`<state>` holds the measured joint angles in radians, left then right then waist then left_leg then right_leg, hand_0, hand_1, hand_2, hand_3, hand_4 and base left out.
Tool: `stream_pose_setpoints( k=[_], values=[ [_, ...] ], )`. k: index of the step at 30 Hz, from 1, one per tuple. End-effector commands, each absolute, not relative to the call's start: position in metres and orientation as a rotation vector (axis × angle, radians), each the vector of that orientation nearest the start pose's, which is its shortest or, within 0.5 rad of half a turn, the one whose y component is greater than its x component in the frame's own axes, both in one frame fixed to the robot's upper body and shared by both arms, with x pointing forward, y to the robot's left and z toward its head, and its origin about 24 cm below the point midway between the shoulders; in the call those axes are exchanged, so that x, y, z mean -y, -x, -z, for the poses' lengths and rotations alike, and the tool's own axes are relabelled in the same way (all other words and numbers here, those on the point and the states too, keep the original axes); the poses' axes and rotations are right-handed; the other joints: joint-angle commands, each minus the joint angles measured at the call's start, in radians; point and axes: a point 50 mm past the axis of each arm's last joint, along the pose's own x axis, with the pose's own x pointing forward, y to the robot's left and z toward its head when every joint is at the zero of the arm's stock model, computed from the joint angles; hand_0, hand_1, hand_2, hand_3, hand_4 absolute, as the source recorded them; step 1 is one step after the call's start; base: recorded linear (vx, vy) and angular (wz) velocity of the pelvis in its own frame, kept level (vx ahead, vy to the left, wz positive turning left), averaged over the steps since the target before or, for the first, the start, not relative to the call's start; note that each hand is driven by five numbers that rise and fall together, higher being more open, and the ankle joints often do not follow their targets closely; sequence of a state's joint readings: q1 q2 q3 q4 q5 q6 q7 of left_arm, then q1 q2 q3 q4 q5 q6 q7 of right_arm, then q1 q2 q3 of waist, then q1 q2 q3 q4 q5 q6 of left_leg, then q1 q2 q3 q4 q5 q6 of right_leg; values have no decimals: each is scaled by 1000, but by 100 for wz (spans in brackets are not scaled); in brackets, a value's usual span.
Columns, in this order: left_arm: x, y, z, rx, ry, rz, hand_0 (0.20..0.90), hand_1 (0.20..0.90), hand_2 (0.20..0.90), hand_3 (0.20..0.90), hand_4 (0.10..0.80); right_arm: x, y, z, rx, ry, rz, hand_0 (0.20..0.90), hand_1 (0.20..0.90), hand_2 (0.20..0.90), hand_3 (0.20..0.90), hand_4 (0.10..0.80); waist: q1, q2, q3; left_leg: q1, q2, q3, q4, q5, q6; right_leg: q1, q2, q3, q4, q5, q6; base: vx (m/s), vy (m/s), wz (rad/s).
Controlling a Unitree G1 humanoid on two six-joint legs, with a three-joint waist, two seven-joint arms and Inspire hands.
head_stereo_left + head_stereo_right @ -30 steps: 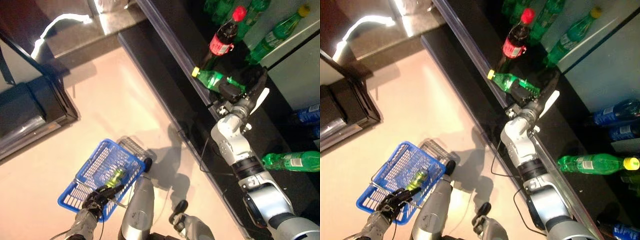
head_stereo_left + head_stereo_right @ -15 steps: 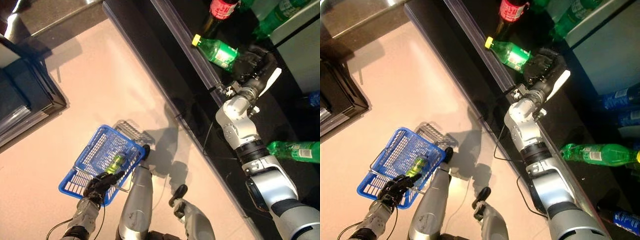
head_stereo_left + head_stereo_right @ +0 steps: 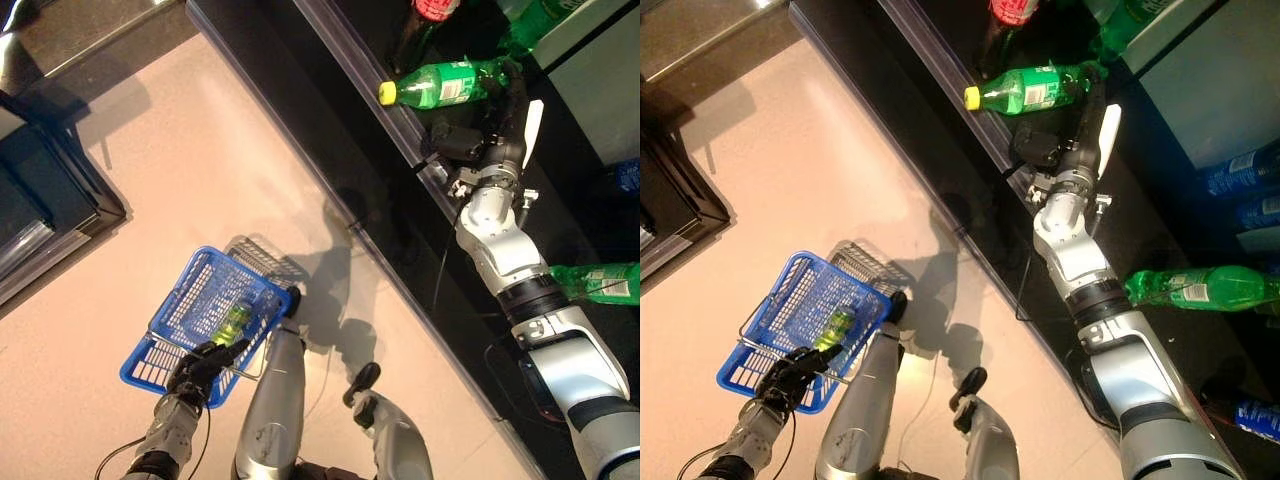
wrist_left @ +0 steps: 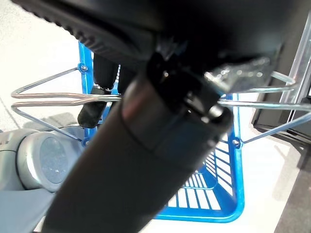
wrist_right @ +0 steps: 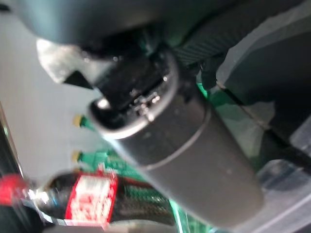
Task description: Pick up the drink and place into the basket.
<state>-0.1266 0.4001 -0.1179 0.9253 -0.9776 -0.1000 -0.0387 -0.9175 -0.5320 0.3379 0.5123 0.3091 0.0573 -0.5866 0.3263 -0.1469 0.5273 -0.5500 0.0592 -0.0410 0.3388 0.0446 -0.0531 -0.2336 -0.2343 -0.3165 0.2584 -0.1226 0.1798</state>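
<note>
A green drink bottle (image 3: 447, 84) with a yellow cap is gripped at its base by the right hand (image 3: 500, 105), fingers curled round it, and lying on the dark shelf (image 3: 400, 200) at far right. The blue basket (image 3: 205, 310), already holding a green bottle (image 3: 232, 323), is carried near left by its wire handle, around which the left hand (image 3: 200, 368) is closed. The carry to the basket is judged next. The right fingers are mostly hidden behind the bottle.

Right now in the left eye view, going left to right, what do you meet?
Left hand on the basket handle → blue basket → yellow-capped green bottle → right hand at that bottle's base → green bottle lying at the right edge.
</note>
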Motion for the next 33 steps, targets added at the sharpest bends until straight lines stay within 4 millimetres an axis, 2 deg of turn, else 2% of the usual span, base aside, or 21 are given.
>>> stream_pose_setpoints(
  k=[1, 4, 7, 16, 17, 18, 19, 20, 26, 29, 30, 31, 33],
  values=[
    [-263, -170, 107, -649, 499, -367, 300, 300, 300, 200, 100, 209, -365, -291, 634, 498, 417, 900, 900, 900, 900, 800, -8, 42, -7, 70, -18, -56, 63, -122, 32, -74, -19, -13, 76, 139, -10, -30, 15, -5],
    [-263, -170, 106, -649, 501, -368, 300, 300, 300, 200, 100, 212, -362, -297, 663, 537, 437, 900, 900, 900, 900, 800, -9, 42, -7, 71, -19, -54, 61, -122, 33, -71, -18, -15, 74, 140, -11, -5, 2, -1],
    [-266, -167, 106, -648, 505, -368, 300, 300, 300, 200, 100, 211, -353, -311, 743, 582, 461, 900, 900, 900, 900, 800, -12, 44, -7, 68, -25, -51, 63, -123, 37, -74, -17, -14, 80, 141, -11, 0, 0, 0],
    [-271, -168, 104, -632, 519, -390, 300, 300, 300, 200, 100, 205, -333, -327, 853, 805, 485, 900, 900, 900, 900, 800, -26, 38, -7, 66, -30, -45, 63, -128, 48, -86, -14, -8, 96, 147, -7, -4, 2, 0],
    [-272, -168, 104, -630, 520, -392, 300, 300, 300, 200, 100, 205, -329, -332, 873, 838, 502, 900, 900, 900, 900, 800, -27, 36, -7, 67, -30, -45, 62, -128, 48, -85, -13, -7, 97, 148, -6, -90, -2, 1],
    [-273, -171, 102, -623, 520, -392, 300, 300, 300, 200, 100, 206, -325, -339, 895, 876, 531, 900, 900, 900, 900, 800, -31, 32, -7, 48, -34, -42, 58, -101, 54, -99, -17, -18, 90, 168, -16, 0, 0, 0],
    [-273, -168, 103, -629, 520, -395, 300, 300, 300, 200, 100, 206, -324, -339, 895, 882, 532, 900, 900, 900, 900, 800, -30, 33, -7, 67, -30, -45, 60, -127, 50, -85, -13, -7, 98, 150, -4, -85, 2, 1],
    [-275, -169, 102, -623, 519, -393, 300, 300, 300, 200, 100, 207, -320, -345, 917, 900, 556, 900, 900, 900, 900, 800, -32, 30, -7, 51, -34, -41, 56, -101, 55, -97, -16, -18, 93, 171, -15, 0, 0, 0],
    [-279, -169, 101, -627, 512, -405, 300, 300, 300, 200, 100, 209, -305, -363, 963, 989, 636, 900, 900, 900, 900, 800, -35, 22, -7, 64, -38, -42, 58, -109, 62, -90, -13, -15, 103, 176, -12, -12, -7, -2],
    [-281, -170, 99, -630, 507, -406, 300, 300, 300, 200, 100, 208, -304, -364, 951, 1000, 607, 900, 900, 900, 900, 800, -34, 20, -7, 62, -39, -43, 66, -112, 63, -93, -13, -14, 111, 176, -13, 29, -6, 0],
    [-281, -168, 100, -637, 507, -409, 300, 300, 300, 200, 100, 207, -306, -363, 935, 1010, 591, 900, 900, 900, 900, 800, -31, 23, -7, 81, -36, -46, 70, -139, 59, -81, -8, -1, 122, 157, -1, 0, 0, 0],
    [-281, -169, 99, -634, 507, -406, 300, 300, 300, 200, 100, 207, -306, -364, 931, 1013, 590, 900, 900, 900, 900, 800, -31, 22, -7, 64, -40, -43, 68, -114, 63, -93, -12, -12, 114, 175, -14, 31, 3, 0],
    [-282, -169, 99, -639, 502, -403, 300, 300, 300, 200, 100, 208, -312, -361, 879, 1053, 574, 900, 900, 900, 900, 800, -28, 24, -7, 64, -41, -45, 71, -115, 64, -93, -13, -14, 119, 173, -15, 32, 1, -2]
  ],
)
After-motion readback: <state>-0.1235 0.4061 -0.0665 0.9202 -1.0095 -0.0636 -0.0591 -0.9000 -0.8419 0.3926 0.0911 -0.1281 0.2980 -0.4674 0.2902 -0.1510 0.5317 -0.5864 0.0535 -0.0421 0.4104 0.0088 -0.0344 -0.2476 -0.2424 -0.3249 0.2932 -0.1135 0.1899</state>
